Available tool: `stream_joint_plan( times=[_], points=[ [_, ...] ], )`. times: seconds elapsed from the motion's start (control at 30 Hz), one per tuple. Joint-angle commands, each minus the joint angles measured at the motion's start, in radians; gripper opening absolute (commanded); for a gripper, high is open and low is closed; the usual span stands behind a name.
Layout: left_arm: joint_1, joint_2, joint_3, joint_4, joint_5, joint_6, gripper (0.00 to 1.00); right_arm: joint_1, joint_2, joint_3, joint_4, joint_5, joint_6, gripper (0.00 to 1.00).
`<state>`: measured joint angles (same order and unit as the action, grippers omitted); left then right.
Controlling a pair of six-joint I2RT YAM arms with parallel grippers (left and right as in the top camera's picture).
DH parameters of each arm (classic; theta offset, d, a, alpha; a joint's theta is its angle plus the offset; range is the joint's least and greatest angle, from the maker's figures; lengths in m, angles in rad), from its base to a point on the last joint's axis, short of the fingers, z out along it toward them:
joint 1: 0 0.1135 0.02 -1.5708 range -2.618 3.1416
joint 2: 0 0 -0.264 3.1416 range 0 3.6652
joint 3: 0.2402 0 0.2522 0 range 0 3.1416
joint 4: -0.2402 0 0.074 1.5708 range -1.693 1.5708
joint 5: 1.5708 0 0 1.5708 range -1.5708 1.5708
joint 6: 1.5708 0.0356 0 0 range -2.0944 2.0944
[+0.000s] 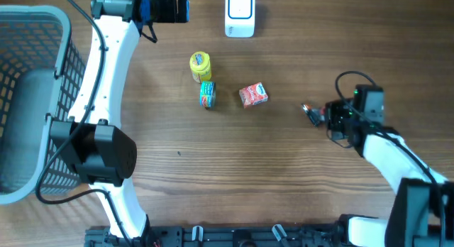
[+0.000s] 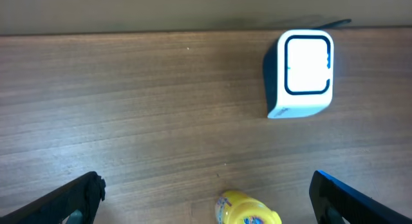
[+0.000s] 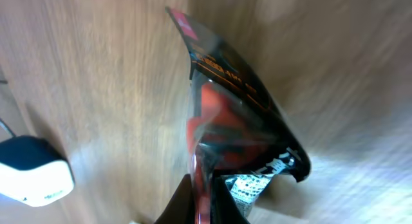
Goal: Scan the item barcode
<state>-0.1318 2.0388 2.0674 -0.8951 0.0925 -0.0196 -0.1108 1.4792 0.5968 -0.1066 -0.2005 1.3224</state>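
Near right: right gripper (image 3: 203, 208) pinched shut on glossy black-and-red foil packet (image 3: 225, 114) over wood-grain table (image 1: 284, 176), orange print blurred, unreadable | Middle: red pack (image 1: 253, 95), round teal tin (image 1: 207, 95), yellow tub (image 1: 200, 65), labels too small | Far: white rounded scanner (image 1: 240, 13) | Left of it: left gripper (image 2: 206, 185) spread wide, empty.

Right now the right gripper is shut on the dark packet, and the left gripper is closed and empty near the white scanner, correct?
Not quite: the left gripper is open, not closed. The left wrist view shows its fingers spread wide with nothing between them, the white scanner ahead. The right gripper is indeed shut on the dark packet.
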Motion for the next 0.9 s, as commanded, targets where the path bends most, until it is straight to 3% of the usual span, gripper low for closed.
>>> stream_joint_plan(
  times=[0.0, 0.2, 0.33, 0.57, 0.73, 0.87],
  points=[
    [-0.002, -0.010, -0.007, -0.004, 0.082, 0.008, 1.00, -0.130, -0.109, -0.011, -0.058, 0.057, -0.127, 0.05],
    [-0.022, -0.020, -0.007, 0.000, 0.123, 0.008, 1.00, -0.467, -0.179, -0.011, -0.122, 0.080, -0.322, 0.05],
    [-0.050, -0.037, -0.007, 0.001, 0.123, 0.009, 1.00, -0.609, -0.159, -0.011, -0.071, 0.159, -0.353, 0.05],
    [-0.087, -0.050, -0.007, -0.017, 0.119, 0.009, 1.00, -0.658, -0.113, -0.011, 0.195, 0.306, -0.422, 0.05],
    [-0.104, -0.050, -0.007, -0.023, 0.119, 0.009, 1.00, -0.658, 0.031, -0.008, 0.428, 0.325, -0.422, 0.05],
    [-0.109, -0.050, -0.007, -0.047, 0.095, 0.008, 1.00, -0.658, 0.183, 0.092, 0.430, 0.301, -0.433, 0.06]
  ],
)
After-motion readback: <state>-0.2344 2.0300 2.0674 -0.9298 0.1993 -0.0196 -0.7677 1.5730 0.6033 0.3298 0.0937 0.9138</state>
